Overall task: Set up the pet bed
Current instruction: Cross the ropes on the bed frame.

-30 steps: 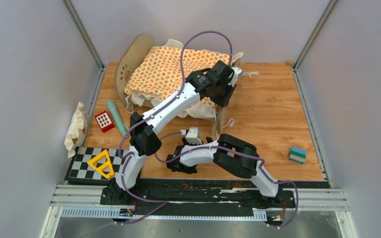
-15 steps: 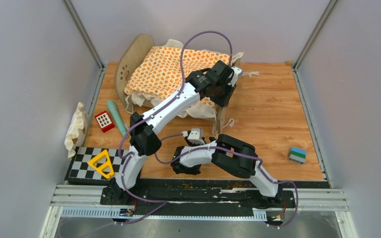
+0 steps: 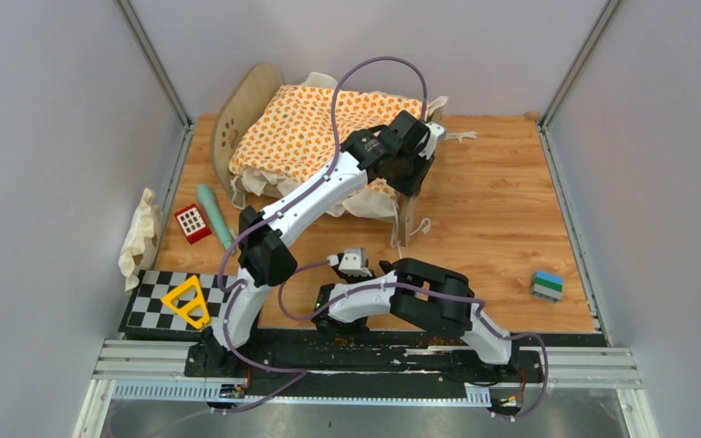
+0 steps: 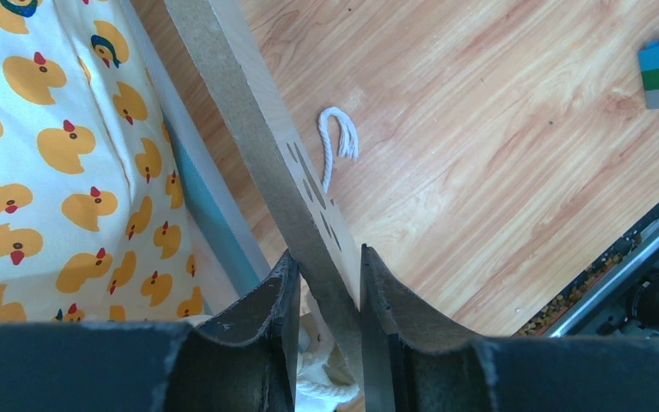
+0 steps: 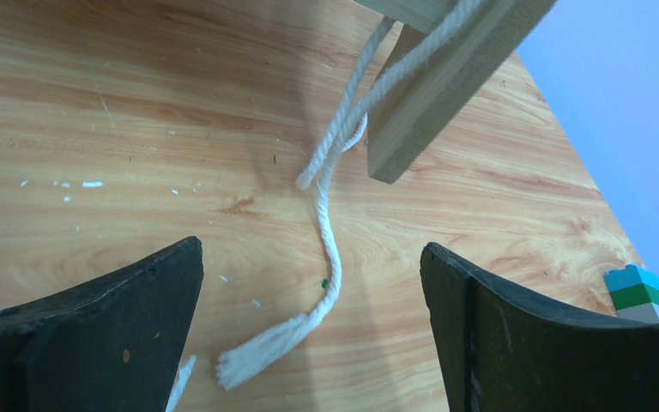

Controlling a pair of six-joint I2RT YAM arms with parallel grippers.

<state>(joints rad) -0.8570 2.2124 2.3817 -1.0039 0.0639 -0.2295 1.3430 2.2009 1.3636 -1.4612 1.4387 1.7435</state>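
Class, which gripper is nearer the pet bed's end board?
Left. The left gripper grips the edge of the end board; the right gripper hangs open above the table, short of the board's corner, a white cord below it.

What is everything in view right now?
bed: one, light wood, far left of table
cushion: one, orange print, on bed
cloth: one, cream, by left wall
block: one, red-white, left of bed
stick: one, mint green, beside block
mat: one, black-white checked, near left
triangle: one, yellow, on mat
brick: one, blue-green-grey, near right
cords: several, white, trailing from bed
left gripper: one, black, shut on bed's end board
right gripper: one, black, open over cords
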